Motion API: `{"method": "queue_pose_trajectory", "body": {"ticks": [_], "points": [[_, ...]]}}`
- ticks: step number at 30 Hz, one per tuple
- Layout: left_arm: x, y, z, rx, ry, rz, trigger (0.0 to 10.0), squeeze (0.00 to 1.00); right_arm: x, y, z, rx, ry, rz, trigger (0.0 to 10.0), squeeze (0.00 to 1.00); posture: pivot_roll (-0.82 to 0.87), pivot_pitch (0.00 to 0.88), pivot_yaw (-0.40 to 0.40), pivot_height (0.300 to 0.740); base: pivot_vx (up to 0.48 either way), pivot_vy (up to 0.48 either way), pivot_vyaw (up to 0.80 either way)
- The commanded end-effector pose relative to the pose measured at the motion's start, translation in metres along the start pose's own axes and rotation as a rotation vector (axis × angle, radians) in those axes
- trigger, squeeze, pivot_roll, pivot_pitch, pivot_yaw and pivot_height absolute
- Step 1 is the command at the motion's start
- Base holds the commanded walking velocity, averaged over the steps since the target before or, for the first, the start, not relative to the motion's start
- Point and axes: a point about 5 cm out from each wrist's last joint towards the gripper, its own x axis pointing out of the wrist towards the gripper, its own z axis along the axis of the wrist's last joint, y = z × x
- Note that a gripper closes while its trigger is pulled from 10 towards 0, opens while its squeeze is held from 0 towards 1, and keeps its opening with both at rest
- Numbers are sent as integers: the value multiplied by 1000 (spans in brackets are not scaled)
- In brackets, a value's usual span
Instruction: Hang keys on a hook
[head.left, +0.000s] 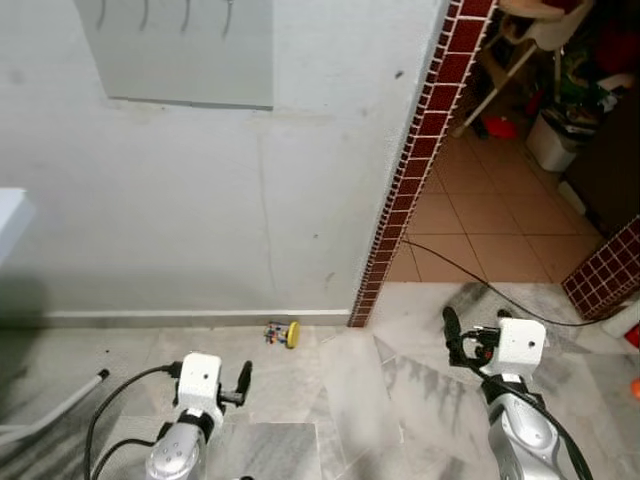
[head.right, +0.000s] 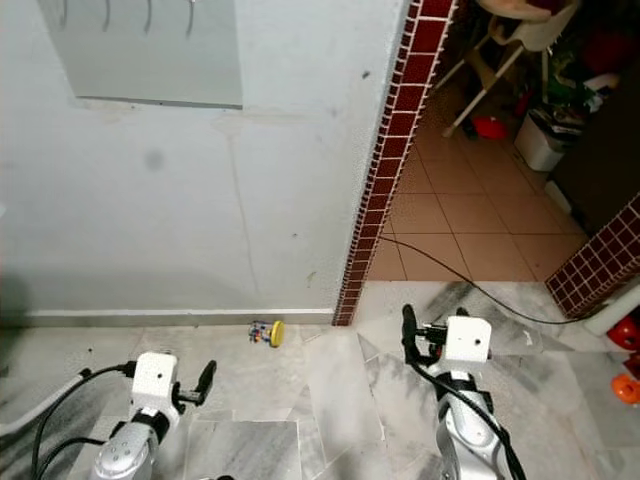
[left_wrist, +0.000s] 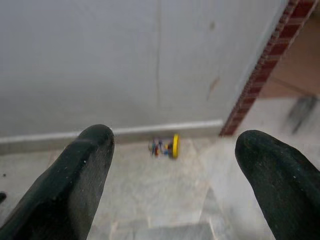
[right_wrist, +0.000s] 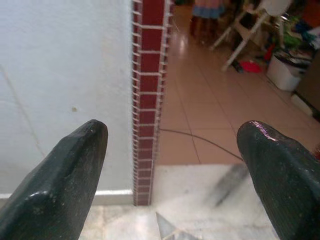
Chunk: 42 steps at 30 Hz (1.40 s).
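A small bunch of keys (head.left: 281, 334) with a round yellow tag and red and blue bits lies on the marble floor just beside the skirting, while the metal hooks (head.left: 186, 14) hang in a row on the grey wall panel high above.

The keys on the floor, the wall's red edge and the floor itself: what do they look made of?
The keys carry a yellow disc, seemingly plastic; the rest is too small to tell. The red edge looks like glossy small tiles with pale grout lines. The floor seems polished marble, grey-veined; beyond lie terracotta-coloured tiles.
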Motion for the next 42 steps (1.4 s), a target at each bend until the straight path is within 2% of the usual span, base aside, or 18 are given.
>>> {"method": "queue_pose_trajectory", "body": {"ticks": [1, 3, 5, 6, 7, 8, 10, 12, 16, 20, 31, 36, 38, 42], "points": [[3, -2, 9, 2, -44, 0, 10000, 0, 0, -1, -3, 9, 23, 7, 10000, 0, 101, 92, -88, 740, 0, 0, 0], [5, -2, 15, 15, -67, 5, 10000, 0, 2, 1, -3, -4, 18, 20, 10000, 0, 97, 85, -82, 740, 0, 0, 0], [19, -6, 29, -42, -84, -18, 10000, 0, 4, -1, -6, 58, 27, -23, 10000, 0, 97, 82, -76, 740, 0, 0, 0], [19, -6, 29, -42, -84, -18, 10000, 0, 4, -1, -6, 58, 27, -23, 10000, 0, 97, 82, -76, 740, 0, 0, 0], [23, -7, 34, -16, -84, -42, 10000, 0, 4, 0, -2, 49, 14, -28, 10000, 0, 93, 71, -73, 740, 0, 0, 0], [27, -7, 40, -4, -100, -48, 10000, 0, 5, 1, 0, 81, 5, -29, 10000, 0, 98, 70, -69, 740, 0, 0, 0], [29, -6, 43, 0, -109, -46, 10000, 0, 5, 2, -1, 82, 7, -32, 10000, 0, 101, 65, -66, 740, 0, 0, 0], [33, -2, 49, -13, -119, -37, 10000, 0, 5, 3, -2, 62, 8, -34, 10000, 0, 96, 61, -61, 740, 0, 0, 0], [39, -2, 56, 37, -132, -61, 10000, 0, 4, 4, -4, 46, 12, -35, 10000, 0, 82, 50, -47, 740, 0, 0, 0], [49, -3, 67, 49, -136, -75, 10000, 0, -1, -2, -3, 57, -9, -55, 10000, 0, 56, 46, -20, 740, 0, 0, 0], [57, -16, 68, 42, -97, -128, 10000, 0, -13, -12, -8, 39, -6, -117, 10000, 0, 5, 38, 19, 740, 0, 0, 0], [58, -13, 70, 10, -91, -116, 10000, 0, -14, -11, -5, 22, -20, -106, 10000, 0, -1, 44, 18, 740, 0, 0, 0], [60, -12, 74, 15, -103, -116, 10000, 0, -13, -11, -1, -7, -34, -100, 10000, 0, 0, 45, 16, 740, 0, 0, 800], [62, -12, 78, 4, -118, -120, 10000, 0, -13, -10, -1, -8, -31, -100, 10000, 0, 0, 47, 16, 740, 0, 0, 800]]}}
